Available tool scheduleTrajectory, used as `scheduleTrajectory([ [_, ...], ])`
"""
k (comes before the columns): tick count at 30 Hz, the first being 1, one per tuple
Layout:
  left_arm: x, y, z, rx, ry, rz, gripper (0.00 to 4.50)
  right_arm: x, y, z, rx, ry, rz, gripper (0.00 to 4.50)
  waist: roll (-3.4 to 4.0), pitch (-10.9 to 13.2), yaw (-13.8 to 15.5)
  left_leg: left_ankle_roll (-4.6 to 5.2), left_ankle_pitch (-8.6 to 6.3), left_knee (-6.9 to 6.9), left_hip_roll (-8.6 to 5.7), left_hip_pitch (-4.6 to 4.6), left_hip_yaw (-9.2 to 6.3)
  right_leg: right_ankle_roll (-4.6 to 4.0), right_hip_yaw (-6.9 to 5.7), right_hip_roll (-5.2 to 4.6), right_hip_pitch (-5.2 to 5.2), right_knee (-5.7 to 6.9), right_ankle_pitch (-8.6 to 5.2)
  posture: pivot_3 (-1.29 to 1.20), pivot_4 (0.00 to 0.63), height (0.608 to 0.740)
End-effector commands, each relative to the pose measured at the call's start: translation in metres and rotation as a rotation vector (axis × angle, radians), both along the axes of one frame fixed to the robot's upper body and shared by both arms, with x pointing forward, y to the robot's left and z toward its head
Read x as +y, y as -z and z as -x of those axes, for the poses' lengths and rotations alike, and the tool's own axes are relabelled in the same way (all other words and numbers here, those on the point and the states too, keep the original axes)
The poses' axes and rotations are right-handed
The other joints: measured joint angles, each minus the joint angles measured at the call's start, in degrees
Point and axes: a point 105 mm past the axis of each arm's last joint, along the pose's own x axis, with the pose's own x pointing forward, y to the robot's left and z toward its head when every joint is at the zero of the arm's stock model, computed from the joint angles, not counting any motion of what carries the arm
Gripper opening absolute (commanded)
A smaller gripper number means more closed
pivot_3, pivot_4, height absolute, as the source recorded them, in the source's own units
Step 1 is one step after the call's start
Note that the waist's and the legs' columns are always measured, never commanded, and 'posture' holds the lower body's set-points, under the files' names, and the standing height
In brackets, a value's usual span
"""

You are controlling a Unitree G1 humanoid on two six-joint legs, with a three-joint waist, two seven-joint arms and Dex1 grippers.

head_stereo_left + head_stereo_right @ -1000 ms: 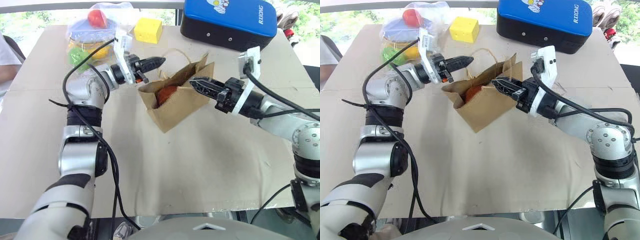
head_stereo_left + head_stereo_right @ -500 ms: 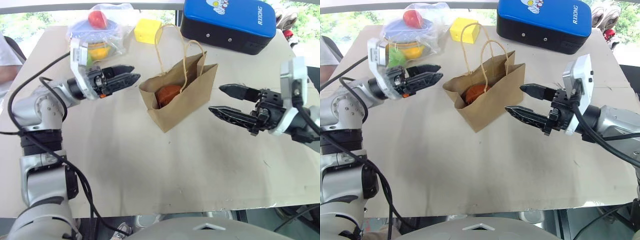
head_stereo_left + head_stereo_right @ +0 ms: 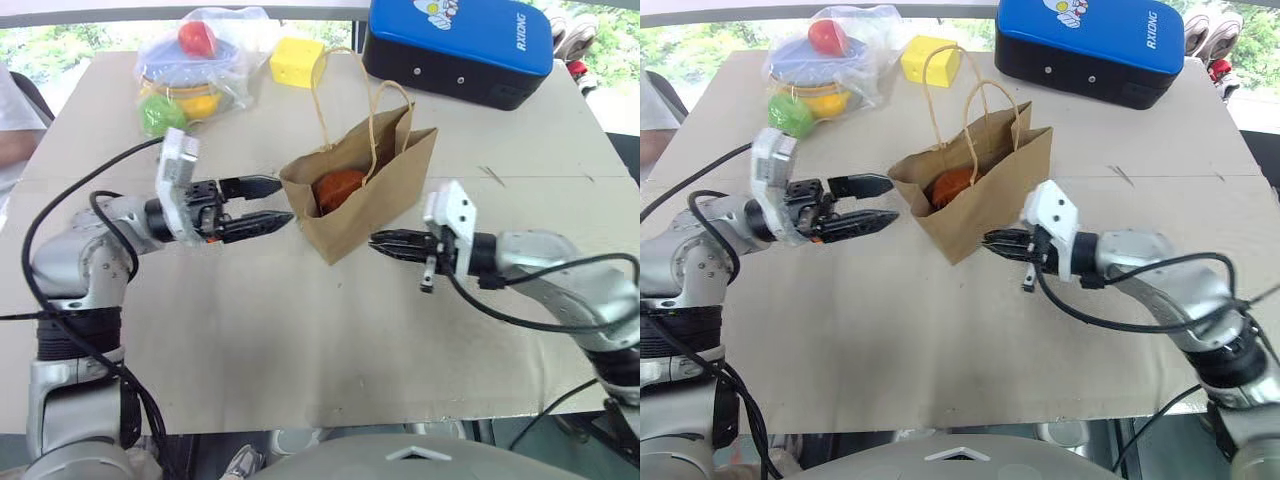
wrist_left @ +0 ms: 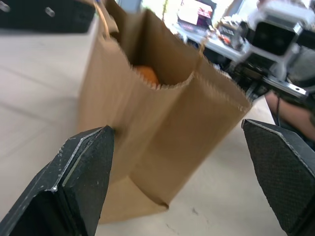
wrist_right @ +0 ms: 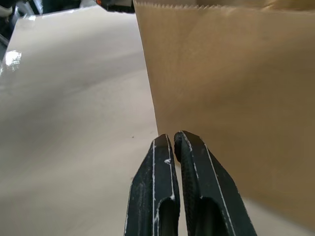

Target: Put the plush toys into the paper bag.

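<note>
- The table (image 3: 300, 400) is covered in tan sheet; a blue case (image 3: 460, 45) sits way past both grippers.
- The paper bag (image 3: 385, 195) stands upright right between the two grippers, handles up, mouth open.
- A clear plastic bag of toys (image 3: 190, 65) and a yellow block (image 3: 297, 62) sit well beyond the left gripper.
- Left gripper (image 3: 268, 205) points at the bag's side, fingers spread wide, holding nothing.
- Right gripper (image 3: 385, 243) is pinched closed and empty, tip just beside the bag's lower corner.
- An orange-brown plush toy (image 3: 338, 187) is sitting inside the bag.
</note>
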Motion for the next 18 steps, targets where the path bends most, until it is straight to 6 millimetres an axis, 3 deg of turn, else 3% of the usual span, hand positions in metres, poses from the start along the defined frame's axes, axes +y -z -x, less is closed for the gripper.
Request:
scheduleTrajectory([
  [1, -0.004, -0.004, 0.002, -0.065, 0.038, -0.040, 4.50, 0.012, -0.007, -0.007, -0.072, -0.028, -0.019, 0.04, 0.00, 0.00, 0.15, 0.00, 0.00, 0.00, 0.00, 0.01, 0.00, 0.00, 0.00, 0.00, 0.00, 0.00, 0.00, 0.00, 0.150, 0.740],
  [9, -0.016, 0.005, -0.002, -0.133, -0.031, -0.065, 4.50, 0.030, -0.009, -0.024, -0.067, 0.025, -0.115, 0.04, 0.01, 0.00, 0.72, 0.00, 0.00, 0.01, 0.01, 0.01, 0.02, 0.00, 0.00, 0.00, 0.00, 0.02, 0.00, 0.00, 0.150, 0.740],
  [18, -0.034, 0.006, -0.012, -0.223, -0.244, 0.001, 4.50, 0.033, -0.007, -0.026, -0.043, 0.062, -0.170, 0.04, 0.01, -0.01, 0.83, 0.00, 0.00, 0.05, 0.00, 0.02, 0.02, 0.00, 0.02, -0.02, 0.01, 0.07, 0.02, 0.00, 0.150, 0.740],
])
